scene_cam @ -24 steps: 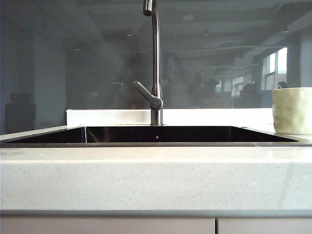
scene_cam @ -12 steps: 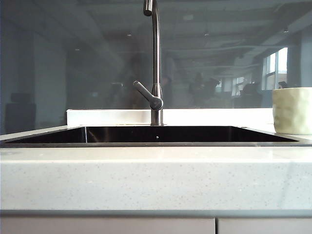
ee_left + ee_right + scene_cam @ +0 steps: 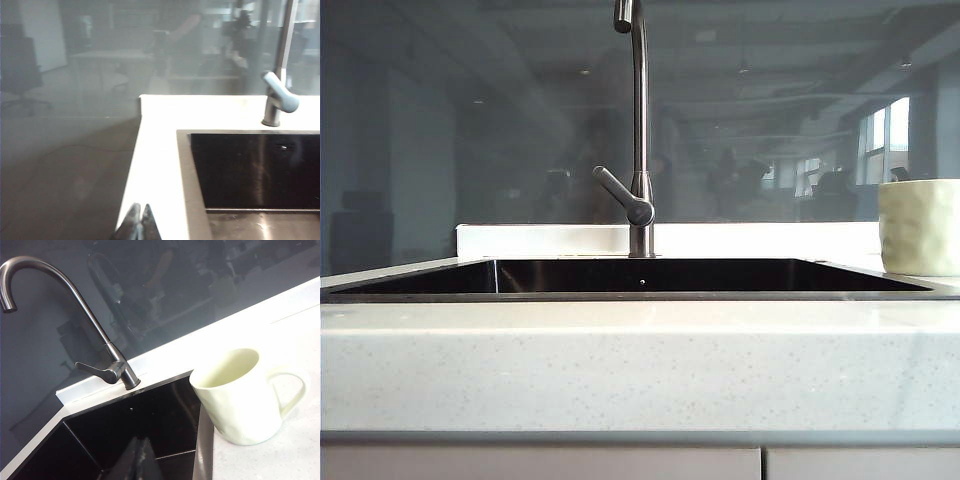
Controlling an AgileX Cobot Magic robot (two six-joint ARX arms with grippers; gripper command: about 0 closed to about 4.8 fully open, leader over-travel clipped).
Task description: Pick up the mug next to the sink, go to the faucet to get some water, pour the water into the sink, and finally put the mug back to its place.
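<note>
The pale cream mug [image 3: 920, 226] stands upright on the white counter just right of the sink [image 3: 640, 294]; its dimpled body and handle show in the right wrist view [image 3: 240, 400], and it looks empty. The steel faucet [image 3: 640, 130] rises behind the black basin [image 3: 125, 435], lever angled to one side. My right gripper [image 3: 141, 441] is shut with nothing in it, hovering before the basin, well short of the mug. Shut and empty too, my left gripper [image 3: 139, 206] sits over the counter strip beside the sink's other end [image 3: 250, 170]. Neither gripper shows in the exterior view.
A dark glass backsplash [image 3: 520, 120] stands right behind the counter and faucet. The speckled counter's front edge [image 3: 640, 370] runs across the foreground with cabinet fronts below. In the left wrist view the counter ends in an edge [image 3: 132, 165] with dim floor beyond.
</note>
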